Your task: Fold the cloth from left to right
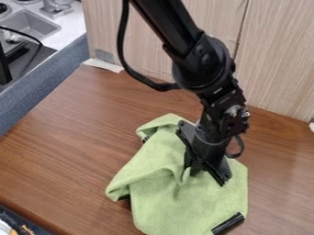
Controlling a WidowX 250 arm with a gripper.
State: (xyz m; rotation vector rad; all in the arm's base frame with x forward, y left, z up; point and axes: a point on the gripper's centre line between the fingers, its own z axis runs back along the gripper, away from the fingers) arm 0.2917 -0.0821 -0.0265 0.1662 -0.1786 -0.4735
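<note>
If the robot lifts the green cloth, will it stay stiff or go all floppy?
The green cloth would probably go floppy, since it already bunches into soft folds near the end effector. It looks fairly light, being thin at its edges. Its loose parts would likely droop.

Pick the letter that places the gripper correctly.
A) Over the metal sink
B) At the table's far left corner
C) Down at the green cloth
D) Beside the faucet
C: the gripper is down at the green cloth, where the fabric bunches up around its lower end.
</note>
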